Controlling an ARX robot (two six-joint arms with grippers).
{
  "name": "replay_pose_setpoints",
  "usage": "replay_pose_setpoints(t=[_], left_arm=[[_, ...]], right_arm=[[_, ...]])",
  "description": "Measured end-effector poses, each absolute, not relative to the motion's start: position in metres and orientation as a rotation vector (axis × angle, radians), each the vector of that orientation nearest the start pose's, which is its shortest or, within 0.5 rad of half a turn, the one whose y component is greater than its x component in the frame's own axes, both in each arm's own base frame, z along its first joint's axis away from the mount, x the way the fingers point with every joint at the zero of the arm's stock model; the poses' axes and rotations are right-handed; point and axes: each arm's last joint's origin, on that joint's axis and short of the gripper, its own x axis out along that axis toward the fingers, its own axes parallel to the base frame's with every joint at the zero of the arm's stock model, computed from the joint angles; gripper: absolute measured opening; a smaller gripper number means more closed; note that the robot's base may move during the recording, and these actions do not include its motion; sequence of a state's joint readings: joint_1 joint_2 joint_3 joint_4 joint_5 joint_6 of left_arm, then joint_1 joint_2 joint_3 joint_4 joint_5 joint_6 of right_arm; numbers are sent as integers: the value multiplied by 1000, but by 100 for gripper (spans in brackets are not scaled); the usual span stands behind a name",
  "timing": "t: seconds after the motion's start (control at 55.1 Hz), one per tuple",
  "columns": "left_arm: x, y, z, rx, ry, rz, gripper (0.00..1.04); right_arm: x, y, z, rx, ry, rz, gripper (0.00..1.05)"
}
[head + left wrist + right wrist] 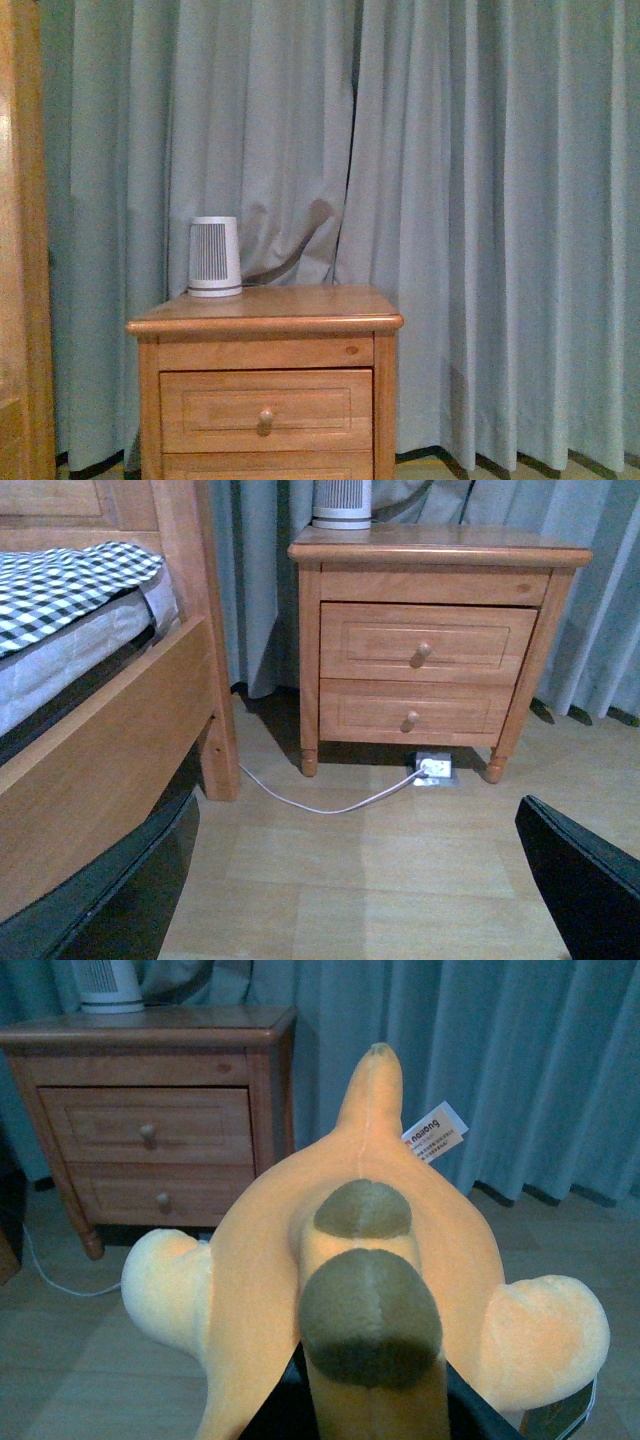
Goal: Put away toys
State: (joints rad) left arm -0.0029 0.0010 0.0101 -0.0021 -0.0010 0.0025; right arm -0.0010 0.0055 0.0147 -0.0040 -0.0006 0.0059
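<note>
My right gripper [365,1415] is shut on the orange-yellow plush toy [260,1260], which fills the right wrist view; it has olive-brown patches, pale rounded limbs and a white label [434,1132]. Its eye does not show. The toy hangs above the wooden floor in front of the nightstand [150,1070]. My left gripper [350,890] is open and empty, with its dark fingers [585,880] wide apart above the floor facing the same nightstand [430,650]. Neither arm shows in the front view.
The two-drawer wooden nightstand [265,370] carries a small white speaker-like device [214,257]. Grey-blue curtains [480,200] hang behind. A wooden bed frame [120,730] with a checkered cover [60,585] stands nearby. A white cable [320,805] runs to a floor socket [433,771].
</note>
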Motion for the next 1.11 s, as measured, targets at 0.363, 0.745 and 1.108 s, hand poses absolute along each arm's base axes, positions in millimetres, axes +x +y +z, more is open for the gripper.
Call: replay_pose_setpoints(t=[0.363,0.745,1.108], left_arm=[[97,0,167,2,-7,-2,98],[97,0,167,2,-7,5,98],[97,0,167,2,-7,-2,98]], right_arm=[[97,0,168,6,-6,-1,7],[97,0,168,6,-5,12,7],[97,0,168,6,-5,-3,7]])
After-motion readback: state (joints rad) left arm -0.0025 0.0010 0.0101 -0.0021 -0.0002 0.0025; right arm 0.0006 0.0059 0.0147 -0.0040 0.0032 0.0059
